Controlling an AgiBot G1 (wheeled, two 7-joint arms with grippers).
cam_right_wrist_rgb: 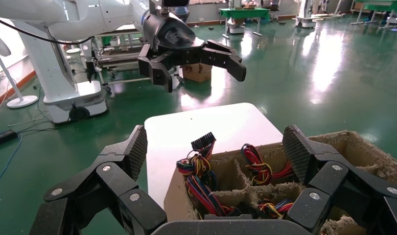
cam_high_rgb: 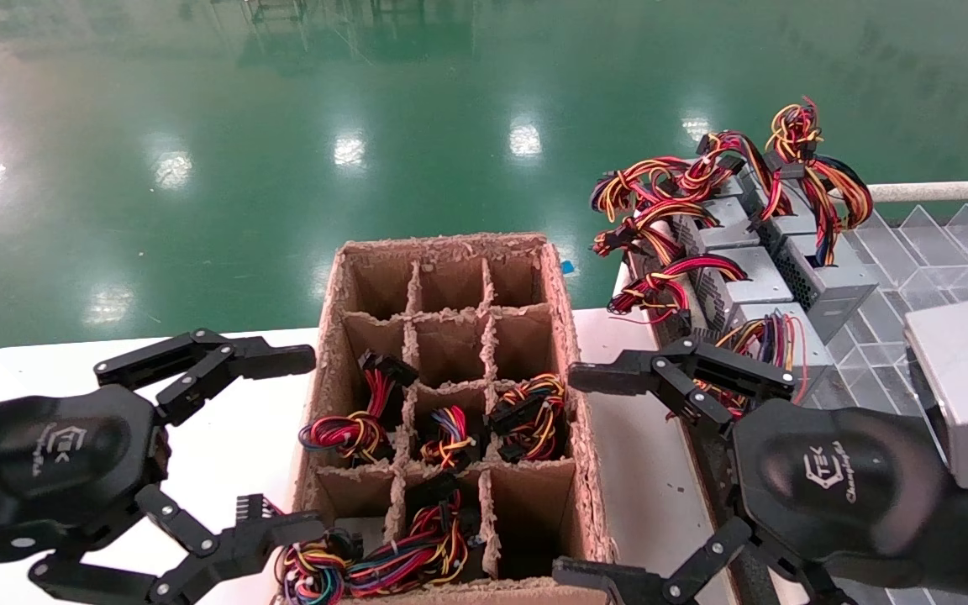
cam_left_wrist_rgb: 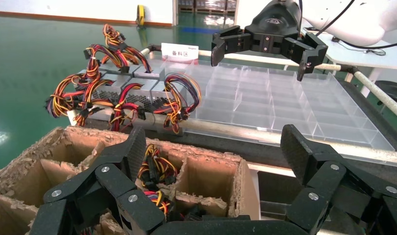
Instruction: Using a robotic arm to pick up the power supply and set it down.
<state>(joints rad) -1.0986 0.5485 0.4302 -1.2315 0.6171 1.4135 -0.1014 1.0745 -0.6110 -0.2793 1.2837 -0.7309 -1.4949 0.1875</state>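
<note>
the right hand [cam_high_rgb: 602,475] is hovering with its fingers spread wide and holding nothing, low over the gap between the cardboard box [cam_high_rgb: 450,403] and the clear divided tray [cam_high_rgb: 938,260]. the power supply [cam_high_rgb: 774,340], a grey metal box with a bundle of yellow, orange, red, purple and blue wires, is lying at the near end of a row of grey boxes [cam_high_rgb: 753,252] on the tray's edge, just beyond the right hand's upper finger and apart from it. in the left wrist view the same row [cam_left_wrist_rgb: 132,93] is sitting along the left side of the tray, wires spilling over the rim.

the left hand [cam_high_rgb: 282,445] is hanging wide and empty on the other side of the box, above the white surface [cam_high_rgb: 223,437].

the cardboard box is split by dividers into rows of three cells. the two far rows are showing bare cardboard. the third row is holding coloured wire bundles [cam_high_rgb: 450,428] in all three cells. in the nearest row, bundles [cam_high_rgb: 383,555] are filling the left and middle cells, while the right one looks dark.
</note>
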